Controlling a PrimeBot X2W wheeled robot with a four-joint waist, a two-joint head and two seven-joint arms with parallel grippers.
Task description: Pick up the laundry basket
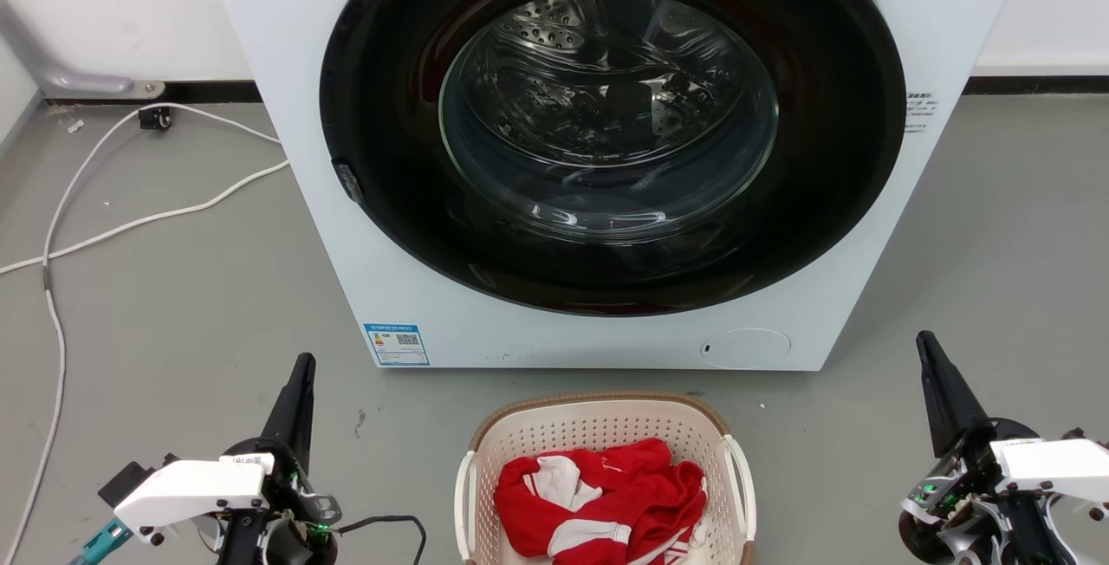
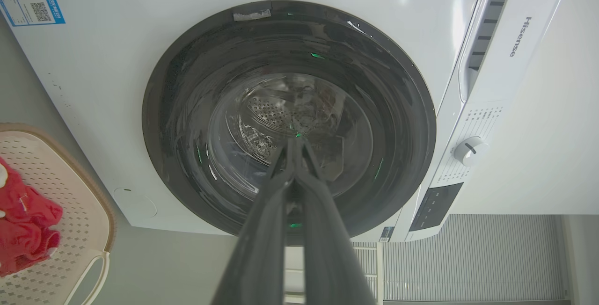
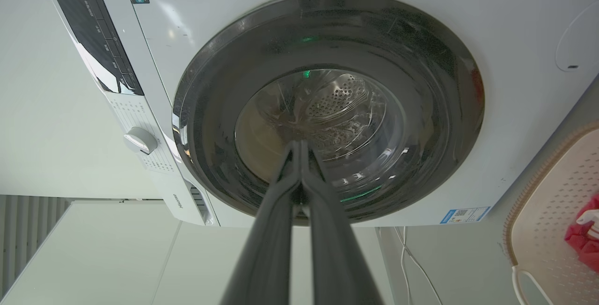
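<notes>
The laundry basket (image 1: 598, 426) is cream perforated plastic with a brown rim and white side handles. It stands on the floor at the bottom centre of the head view, with a red and white garment (image 1: 598, 504) inside. My left gripper (image 1: 303, 366) is at the lower left, well left of the basket, shut and empty. My right gripper (image 1: 925, 341) is at the lower right, well right of it, also shut and empty. Both point toward the washing machine. The basket (image 2: 79, 192) shows at the left edge of the left wrist view, and the basket (image 3: 557, 202) again at the right edge of the right wrist view.
A white front-loading washing machine (image 1: 346, 201) with a dark round door (image 1: 606, 132), shut, stands just behind the basket. White cables (image 1: 130, 223) trail over the grey floor on the left. Bare floor lies either side of the basket.
</notes>
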